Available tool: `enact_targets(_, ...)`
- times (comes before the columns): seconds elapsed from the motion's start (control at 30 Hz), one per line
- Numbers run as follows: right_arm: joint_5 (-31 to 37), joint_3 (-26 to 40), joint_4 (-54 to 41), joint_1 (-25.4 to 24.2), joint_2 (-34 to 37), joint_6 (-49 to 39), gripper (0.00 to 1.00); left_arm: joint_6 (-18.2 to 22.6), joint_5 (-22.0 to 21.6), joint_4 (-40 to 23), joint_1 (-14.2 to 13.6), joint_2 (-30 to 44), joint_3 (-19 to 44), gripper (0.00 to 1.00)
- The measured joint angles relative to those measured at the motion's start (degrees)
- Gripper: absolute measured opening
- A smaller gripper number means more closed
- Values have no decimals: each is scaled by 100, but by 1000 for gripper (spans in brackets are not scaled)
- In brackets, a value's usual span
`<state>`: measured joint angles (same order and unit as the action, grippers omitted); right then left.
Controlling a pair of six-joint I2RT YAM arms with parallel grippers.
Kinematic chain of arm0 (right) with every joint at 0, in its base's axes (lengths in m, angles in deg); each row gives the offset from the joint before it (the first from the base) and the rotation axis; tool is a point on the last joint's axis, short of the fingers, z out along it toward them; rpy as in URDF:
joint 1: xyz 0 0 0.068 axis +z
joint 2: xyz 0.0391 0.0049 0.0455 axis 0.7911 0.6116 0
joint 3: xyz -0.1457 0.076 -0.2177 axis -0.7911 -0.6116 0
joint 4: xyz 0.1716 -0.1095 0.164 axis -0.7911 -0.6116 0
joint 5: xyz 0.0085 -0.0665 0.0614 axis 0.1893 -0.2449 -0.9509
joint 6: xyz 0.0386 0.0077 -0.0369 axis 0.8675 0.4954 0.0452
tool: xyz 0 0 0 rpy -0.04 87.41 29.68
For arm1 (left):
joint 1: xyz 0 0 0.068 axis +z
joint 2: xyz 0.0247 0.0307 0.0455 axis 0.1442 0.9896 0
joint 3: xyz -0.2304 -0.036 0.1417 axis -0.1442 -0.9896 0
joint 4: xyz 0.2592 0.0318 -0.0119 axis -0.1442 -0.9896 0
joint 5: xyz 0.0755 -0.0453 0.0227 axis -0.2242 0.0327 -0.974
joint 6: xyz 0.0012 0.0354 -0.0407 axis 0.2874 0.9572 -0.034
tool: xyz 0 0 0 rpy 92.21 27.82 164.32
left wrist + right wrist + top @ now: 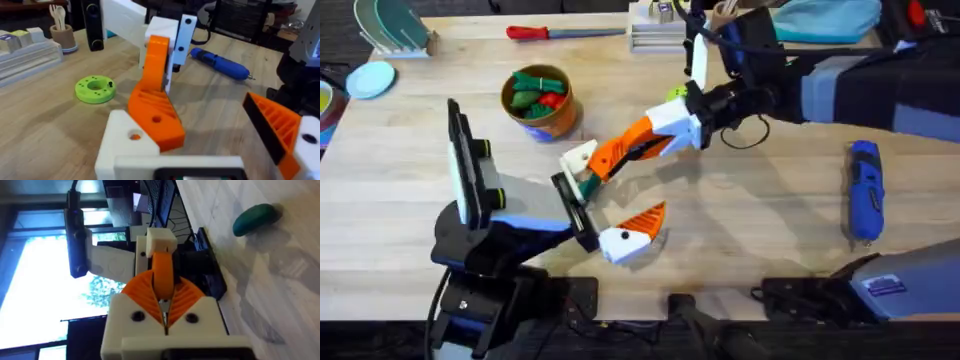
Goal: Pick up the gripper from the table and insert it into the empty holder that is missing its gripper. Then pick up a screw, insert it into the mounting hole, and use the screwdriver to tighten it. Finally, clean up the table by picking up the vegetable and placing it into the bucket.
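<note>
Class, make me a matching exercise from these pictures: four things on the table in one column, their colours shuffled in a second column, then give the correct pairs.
Things:
1. powered screwdriver
2. slim screwdriver's handle
3. disc with holes
4. bucket

Colours:
A. bright green
B. orange-tan
C. blue
D. red

Pairs: 1-C, 2-D, 3-A, 4-B
</note>
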<state>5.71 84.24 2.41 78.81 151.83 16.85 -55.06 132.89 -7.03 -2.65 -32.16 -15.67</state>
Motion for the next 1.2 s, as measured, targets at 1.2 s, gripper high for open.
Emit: enact_targets(1.2,2596,20,2260,1118,66,2626,8,-240,-1395,61,161,2,-4,991)
